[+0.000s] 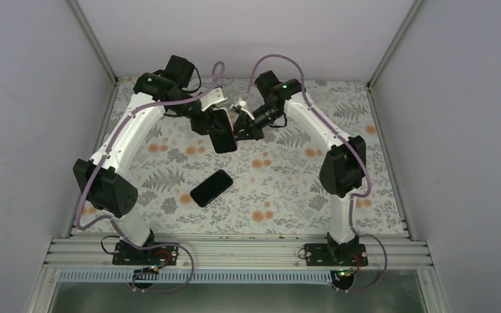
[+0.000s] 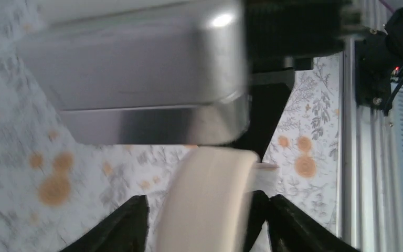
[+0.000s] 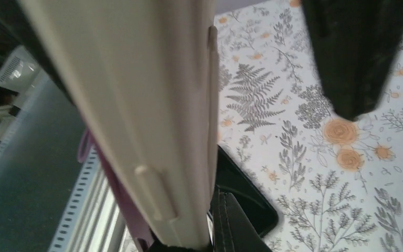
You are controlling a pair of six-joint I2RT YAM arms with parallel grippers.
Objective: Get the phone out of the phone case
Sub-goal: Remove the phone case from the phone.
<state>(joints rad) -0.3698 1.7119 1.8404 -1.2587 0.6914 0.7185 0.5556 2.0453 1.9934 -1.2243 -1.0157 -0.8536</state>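
A cream phone case (image 1: 223, 134) with a dark face hangs above the back of the table between both grippers. My left gripper (image 1: 214, 119) is opening around its upper end; in the left wrist view the case's cream edge (image 2: 210, 205) sits between my black fingers (image 2: 123, 226). A blurred silver rounded body (image 2: 136, 68) shows just beyond it. My right gripper (image 1: 244, 127) is shut on the case. In the right wrist view the case's buttoned side (image 3: 152, 115) fills the left and my closed fingers show at the bottom. A black phone (image 1: 210, 188) lies flat mid-table, also showing in the right wrist view (image 3: 246, 197).
The floral tablecloth (image 1: 287, 189) covers the table. Grey walls close the left, right and back. An aluminium rail (image 1: 235, 251) carrying both arm bases runs along the near edge, also showing in the left wrist view (image 2: 378, 157).
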